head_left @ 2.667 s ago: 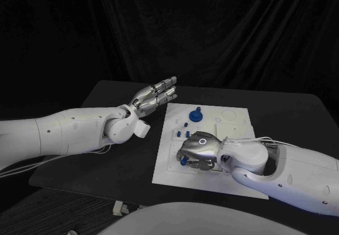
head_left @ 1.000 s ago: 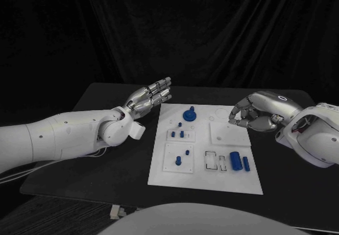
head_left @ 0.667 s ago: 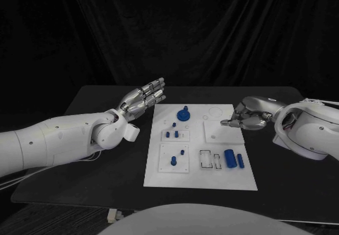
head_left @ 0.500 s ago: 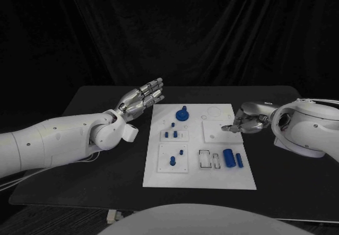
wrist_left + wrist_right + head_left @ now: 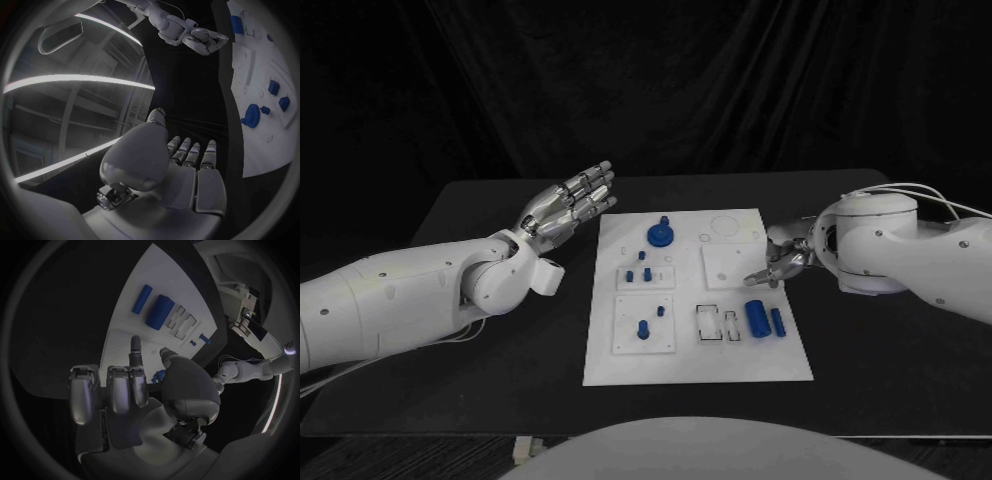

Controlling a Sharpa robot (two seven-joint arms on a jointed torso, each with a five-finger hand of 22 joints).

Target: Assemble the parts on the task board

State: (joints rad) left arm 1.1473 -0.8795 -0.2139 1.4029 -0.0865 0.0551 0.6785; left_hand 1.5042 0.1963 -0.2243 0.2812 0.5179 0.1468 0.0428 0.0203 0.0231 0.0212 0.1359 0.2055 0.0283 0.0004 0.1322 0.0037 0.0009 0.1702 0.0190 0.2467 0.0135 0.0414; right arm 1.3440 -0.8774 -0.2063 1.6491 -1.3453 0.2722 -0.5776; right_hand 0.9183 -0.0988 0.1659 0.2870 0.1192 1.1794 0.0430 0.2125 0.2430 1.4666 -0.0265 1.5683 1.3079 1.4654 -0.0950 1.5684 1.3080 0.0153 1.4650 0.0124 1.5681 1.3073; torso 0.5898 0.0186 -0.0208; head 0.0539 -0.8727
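Observation:
The white task board (image 5: pixel 697 365) lies mid-table, also seen in the wrist views (image 5: pixel 250 147) (image 5: pixel 134 280). On it are a round blue knob (image 5: pixel 659 234), small blue pegs (image 5: pixel 643 328) and two blue cylinders (image 5: pixel 754 318) (image 5: pixel 159 311) beside empty slots (image 5: pixel 715 322). My right hand (image 5: pixel 783 262) (image 5: pixel 131 390) hovers at the board's right edge by the square white plate (image 5: pixel 728 265). Its fingers are curled in, one reaching toward the board, with nothing seen in them. My left hand (image 5: pixel 567 210) (image 5: pixel 181 165) is raised beyond the board's far left corner, flat with fingers straight, holding nothing.
The black table (image 5: pixel 473 300) runs wide on both sides of the board. A black curtain hangs behind it. My left forearm (image 5: pixel 416 290) crosses the table's left side, and my right forearm (image 5: pixel 906 250) covers the table right of the board.
My right hand left the board's near left area, swung up to the far right, then came down to the board's right edge. The camera shifted. My left hand stayed raised and flat.

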